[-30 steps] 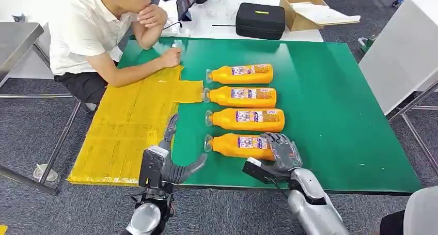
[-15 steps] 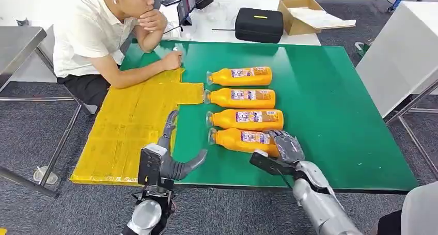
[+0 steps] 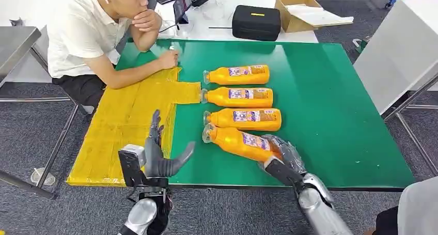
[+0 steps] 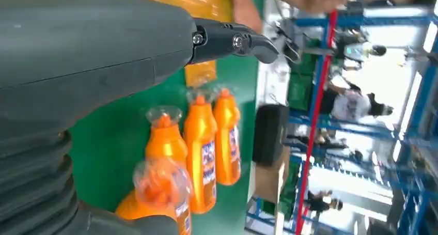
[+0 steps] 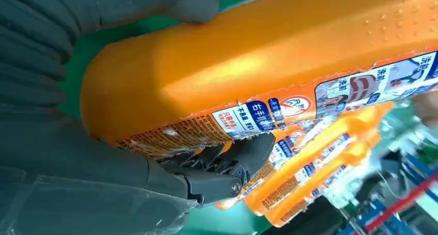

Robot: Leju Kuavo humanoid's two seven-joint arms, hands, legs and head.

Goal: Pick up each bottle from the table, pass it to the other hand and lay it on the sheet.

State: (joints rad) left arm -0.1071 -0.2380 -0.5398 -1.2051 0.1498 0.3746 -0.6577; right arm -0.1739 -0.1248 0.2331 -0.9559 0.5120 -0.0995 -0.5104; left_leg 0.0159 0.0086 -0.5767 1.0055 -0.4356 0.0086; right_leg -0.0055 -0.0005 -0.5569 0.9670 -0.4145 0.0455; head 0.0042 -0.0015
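**First bottle gripped, none yet on the sheet**

The nearest bottle [image 3: 240,142] is clamped at its base by the right hand [image 3: 281,153], neck tilted towards the left hand [image 3: 155,160], whose fingers [image 3: 154,129] are spread. Three bottles [image 3: 240,96] lie beyond; the sheet [image 3: 124,126] is bare. Handover and laying remain.

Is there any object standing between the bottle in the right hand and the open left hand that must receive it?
Nothing visible does. The right hand grips the nearest bottle by its base, cap end angled toward the left hand, which waits open at the table's near edge. Between them lies only bare green table. The yellow sheet beyond is bare too.
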